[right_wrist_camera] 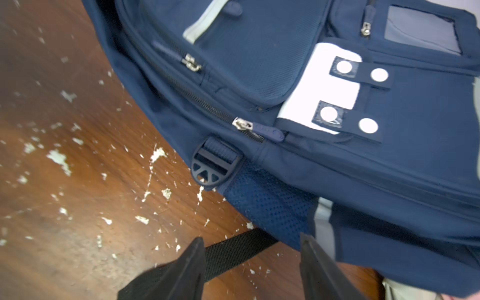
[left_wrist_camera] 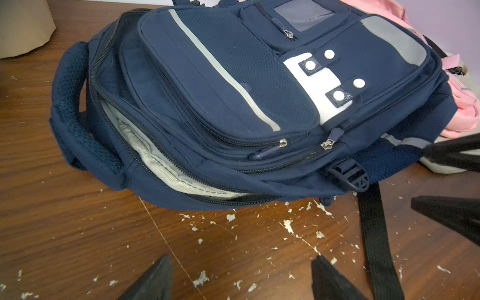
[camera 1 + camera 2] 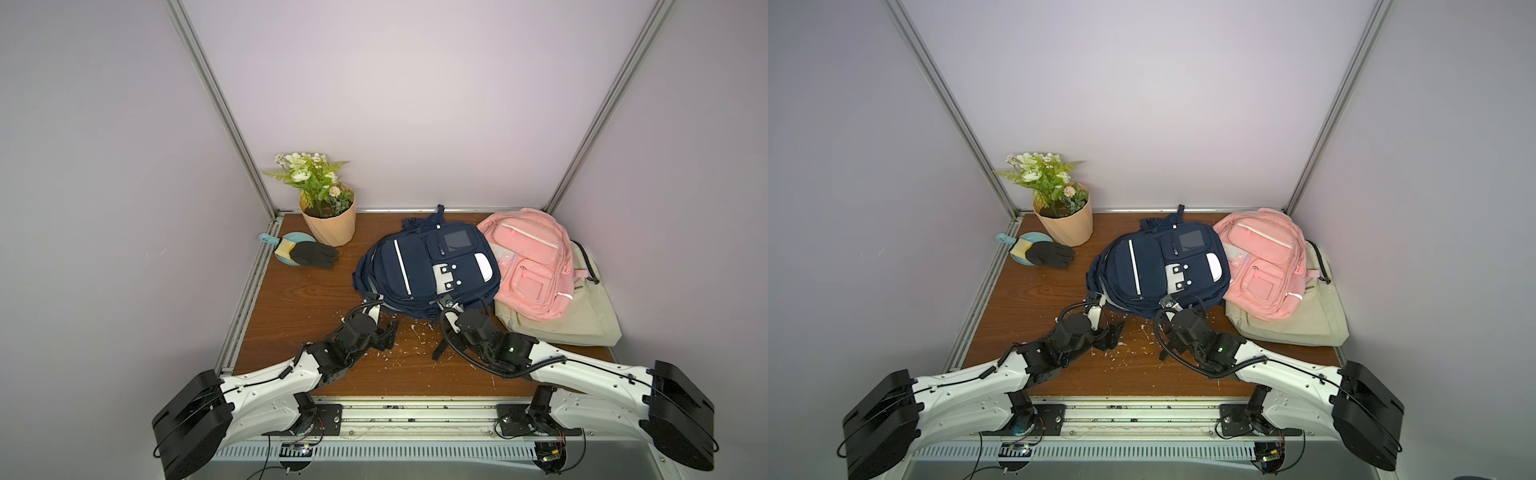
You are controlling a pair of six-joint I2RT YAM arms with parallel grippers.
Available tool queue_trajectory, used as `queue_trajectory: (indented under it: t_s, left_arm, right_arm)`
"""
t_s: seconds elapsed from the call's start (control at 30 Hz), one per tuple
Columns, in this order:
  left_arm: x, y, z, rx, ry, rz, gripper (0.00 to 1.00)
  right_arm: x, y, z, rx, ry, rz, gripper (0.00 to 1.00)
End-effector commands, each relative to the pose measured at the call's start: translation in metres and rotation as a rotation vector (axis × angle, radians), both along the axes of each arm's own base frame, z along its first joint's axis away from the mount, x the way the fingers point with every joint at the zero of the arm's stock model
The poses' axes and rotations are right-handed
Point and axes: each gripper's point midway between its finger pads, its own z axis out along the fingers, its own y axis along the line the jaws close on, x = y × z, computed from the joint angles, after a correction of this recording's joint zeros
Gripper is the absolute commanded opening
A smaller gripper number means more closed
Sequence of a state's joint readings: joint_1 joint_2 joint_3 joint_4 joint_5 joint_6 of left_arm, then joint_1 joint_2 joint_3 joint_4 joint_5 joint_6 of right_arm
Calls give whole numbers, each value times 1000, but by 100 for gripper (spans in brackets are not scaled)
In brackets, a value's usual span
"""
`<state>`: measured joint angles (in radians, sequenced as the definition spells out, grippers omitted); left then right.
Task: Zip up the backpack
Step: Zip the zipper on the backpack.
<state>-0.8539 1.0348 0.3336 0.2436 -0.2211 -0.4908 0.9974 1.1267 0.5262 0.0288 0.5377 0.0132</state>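
The navy backpack [image 3: 428, 270] [image 3: 1158, 270] lies flat mid-table. Its outer compartment gapes along the near-left side and shows grey lining [image 2: 161, 161]. A metal zipper slider [image 2: 326, 144] [image 1: 241, 124] with a navy pull sits on the middle zip, just above a black buckle [image 2: 348, 174] [image 1: 215, 162]. My left gripper [image 2: 241, 259] [image 3: 390, 332] is open over bare table, short of the bag's near-left edge. My right gripper [image 1: 250, 237] [image 3: 446, 316] is open at the bag's near edge, over its black strap [image 1: 233, 249], holding nothing.
A pink backpack [image 3: 532, 262] lies on a beige bag [image 3: 582, 316] at the right, touching the navy one. A potted plant [image 3: 328, 220] and a black glove [image 3: 313, 254] on a light blue dish [image 3: 286, 249] stand back left. White flecks [image 3: 399, 345] dot the wooden table.
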Motion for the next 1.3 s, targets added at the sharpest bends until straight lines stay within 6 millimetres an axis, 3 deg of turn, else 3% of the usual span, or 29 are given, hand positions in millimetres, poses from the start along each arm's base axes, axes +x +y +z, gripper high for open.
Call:
queue_trajectory:
  t_s: [0.0, 0.4, 0.43, 0.53, 0.63, 0.77, 1.03, 1.27]
  left_arm:
    - [5, 5, 8, -36, -15, 24, 86]
    - [0, 12, 13, -67, -34, 13, 88]
    - [0, 11, 13, -68, -35, 7, 88]
    - [-1, 9, 13, -69, -36, -6, 88]
    - [-2, 4, 15, -73, -42, -31, 87]
    - [-4, -8, 18, -70, -53, -106, 84]
    - [-22, -50, 41, -63, -156, -278, 76]
    - [-17, -70, 46, -92, -217, -308, 60]
  right_arm:
    - [9, 2, 8, -47, -92, -10, 62]
    - [33, -9, -26, -289, -155, -129, 60]
    - [34, -9, -26, -289, -163, -141, 57]
    - [36, -5, -23, -275, -169, -127, 33]
    - [30, 8, -10, -191, -166, -59, 13]
    - [18, 22, 24, -19, -184, 37, 0]
    - [6, 32, 62, 180, -154, 76, 0]
    - [11, 49, 82, 307, -61, 30, 0]
